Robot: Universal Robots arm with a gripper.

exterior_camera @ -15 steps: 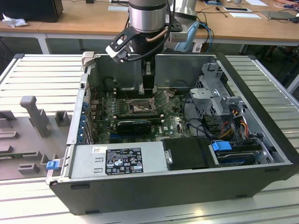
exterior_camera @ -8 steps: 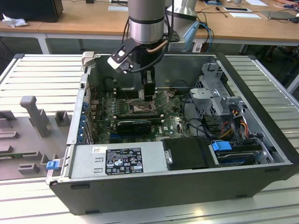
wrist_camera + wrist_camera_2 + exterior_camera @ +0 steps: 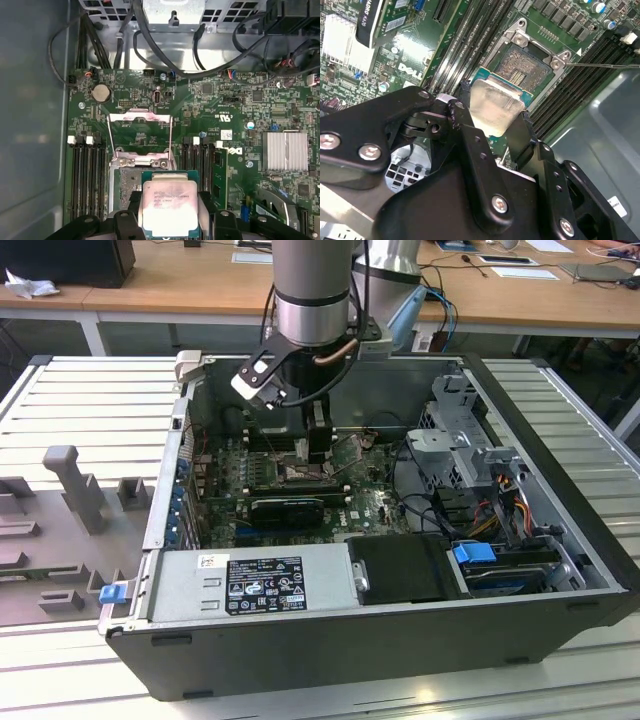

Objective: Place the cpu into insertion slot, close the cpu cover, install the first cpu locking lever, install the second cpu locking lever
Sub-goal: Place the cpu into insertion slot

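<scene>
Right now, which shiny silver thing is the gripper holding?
The cpu, the smooth flat square clamped in the gripper. The ribbed silver heatsink and the round coin battery sit on the board, apart from it.

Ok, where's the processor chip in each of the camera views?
Exterior view: the chip cannot be made out; the gripper that holds it is over the middle of the green board.
First wrist view: chip held in the gripper, right beside the socket.
Second wrist view: chip in the gripper, overlapping one edge of the socket.
Shared landmark: the open socket.
</scene>
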